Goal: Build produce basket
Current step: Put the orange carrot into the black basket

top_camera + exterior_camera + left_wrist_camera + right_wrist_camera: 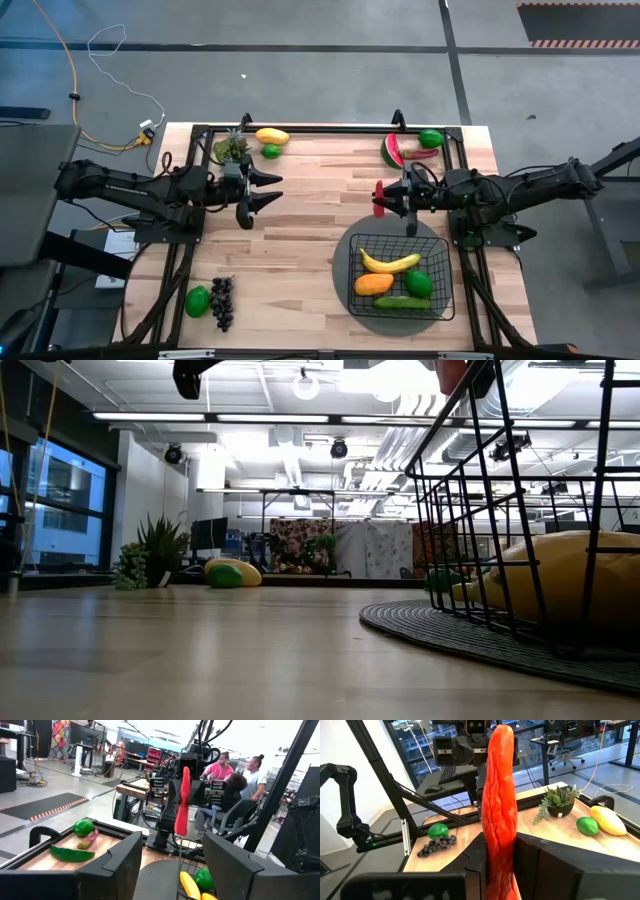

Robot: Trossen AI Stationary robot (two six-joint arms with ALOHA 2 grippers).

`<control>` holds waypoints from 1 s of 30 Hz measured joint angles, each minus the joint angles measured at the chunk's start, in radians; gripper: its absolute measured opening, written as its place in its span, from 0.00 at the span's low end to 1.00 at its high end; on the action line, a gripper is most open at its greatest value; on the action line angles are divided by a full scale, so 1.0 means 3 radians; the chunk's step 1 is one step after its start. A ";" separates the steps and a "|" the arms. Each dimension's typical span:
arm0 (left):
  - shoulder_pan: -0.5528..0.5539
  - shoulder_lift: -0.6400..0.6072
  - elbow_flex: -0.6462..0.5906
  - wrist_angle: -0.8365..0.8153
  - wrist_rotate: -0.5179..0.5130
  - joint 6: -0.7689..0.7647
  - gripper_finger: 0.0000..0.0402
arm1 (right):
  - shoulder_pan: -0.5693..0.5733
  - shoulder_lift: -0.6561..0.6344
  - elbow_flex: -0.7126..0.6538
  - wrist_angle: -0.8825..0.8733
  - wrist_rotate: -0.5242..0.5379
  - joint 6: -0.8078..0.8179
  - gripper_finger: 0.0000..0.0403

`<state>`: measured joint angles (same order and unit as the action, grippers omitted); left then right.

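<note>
The right gripper [384,196] is clenched on the red chili [379,197], holding it upright above the bare wood; in the right wrist view the chili [501,805] stands tall between the dark fingers [547,865], filling the middle of the picture. The black wire basket [441,268] sits on its round grey mat [345,255] just beside that gripper, toward the near edge of the table, and already holds a yellow banana [389,263], an orange mango [373,284], a green lime [418,283] and a cucumber [402,302]. Behind the right gripper, at the far edge, lie a watermelon slice [392,151], another lime [430,138] and a small reddish piece [420,153] touching the slice. The left gripper [272,189] hangs over the table's left half with its fingers about half open and nothing between them, well apart from the chili. Just beyond it at the far edge stand a little potted plant [230,148], a yellow mango [271,136] and a lime [270,151]. Well off toward the near left corner lie a green lime [198,301] and dark grapes [222,301] side by side. From the left wrist view, people [235,777] are seated in the room behind the right arm.
</note>
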<state>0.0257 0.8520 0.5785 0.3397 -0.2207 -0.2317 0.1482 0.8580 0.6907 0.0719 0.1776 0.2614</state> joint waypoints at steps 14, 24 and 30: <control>0.0000 0.0001 0.0000 -0.0013 -0.0013 0.0000 0.50 | 0.0418 0.0277 0.0967 -0.1513 -0.0860 0.0747 0.13; 0.0000 0.0001 0.0000 -0.0022 -0.0101 0.0078 0.50 | 0.1038 0.0773 0.1202 -0.2626 -0.0876 0.1315 0.13; 0.0000 0.0001 0.0000 -0.0023 -0.0114 0.0087 0.50 | 0.1175 0.1037 0.1019 -0.2730 -0.0844 0.1299 0.13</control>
<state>0.0257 0.8524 0.5785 0.3328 -0.2550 -0.2054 0.5007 1.1691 0.9965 -0.7472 -0.0755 0.6511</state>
